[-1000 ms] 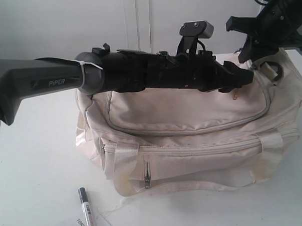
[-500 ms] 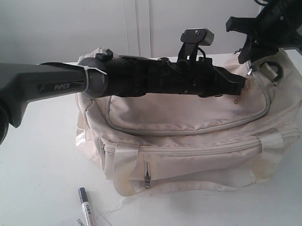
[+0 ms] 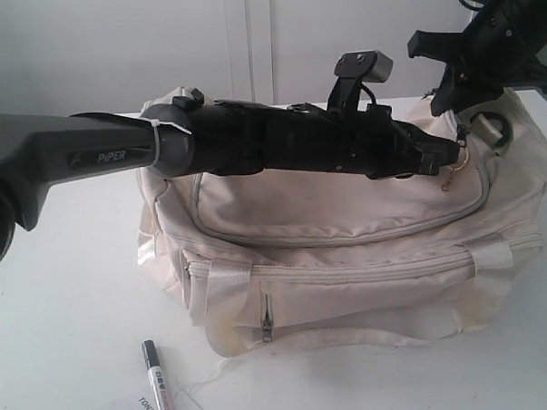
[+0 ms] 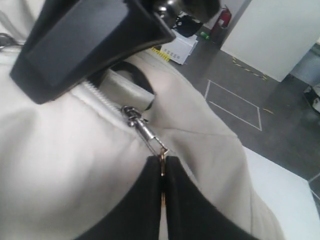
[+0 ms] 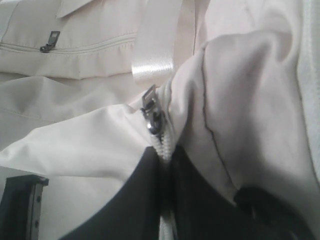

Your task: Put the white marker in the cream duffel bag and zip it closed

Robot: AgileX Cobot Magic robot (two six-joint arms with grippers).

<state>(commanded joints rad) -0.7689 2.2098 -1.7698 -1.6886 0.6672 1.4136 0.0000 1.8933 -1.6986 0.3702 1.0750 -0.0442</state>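
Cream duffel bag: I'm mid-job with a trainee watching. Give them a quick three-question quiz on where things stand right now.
1. True or false: the white marker is inside the cream duffel bag.
2. The left gripper is pinching: A) the zipper pull; B) a webbing handle; C) the marker.
3. Fill in: seen in the exterior view, the right gripper grips the bag at its ____ end.

Key: 1 false; 2 A; 3 right.

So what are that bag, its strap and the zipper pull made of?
The bag looks like soft matte cream cloth: it creases and sags. Its strap seems glossy synthetic webbing, catching light. The zipper pull looks like silvery metal, glinting.
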